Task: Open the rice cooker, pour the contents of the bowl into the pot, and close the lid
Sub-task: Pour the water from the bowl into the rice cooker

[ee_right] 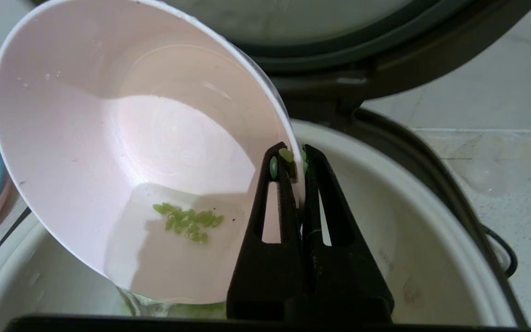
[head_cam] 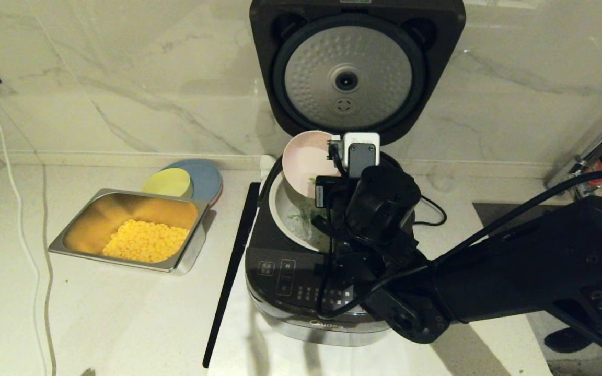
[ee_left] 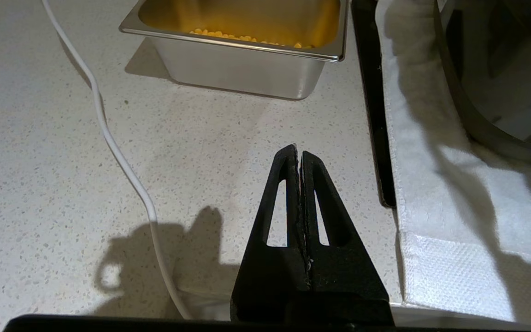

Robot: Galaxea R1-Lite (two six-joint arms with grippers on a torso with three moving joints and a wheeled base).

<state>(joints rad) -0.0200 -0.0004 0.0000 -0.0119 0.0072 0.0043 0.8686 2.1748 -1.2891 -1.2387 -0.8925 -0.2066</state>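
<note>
The bowl is tipped steeply on its side over the pot, its mouth turned toward the right wrist camera and its lower edge hanging inside the pot's rim. A small clump of green bits clings to the bowl's inner wall near the low side, a couple more sit at the rim by the fingertips, and in the head view more green lies scattered on the pot's wall. The right gripper is clenched on the bowl's rim, one finger inside and one outside, with the wall pinched between them. In the head view the right arm reaches in from the right across the cooker's front, its wrist above the pot.

The cooker stands on a white cloth with its lid swung upright against the marble wall, the dimpled silver disc facing forward. A black strip lies along the cloth's left edge.

To the cooker's left sits a steel tray holding corn; behind it, a yellow bowl rests on a blue plate. A white cable trails down the counter at the far left.

The left gripper hangs over bare counter beside the cloth, near the tray, its fingers pressed together on nothing
</note>
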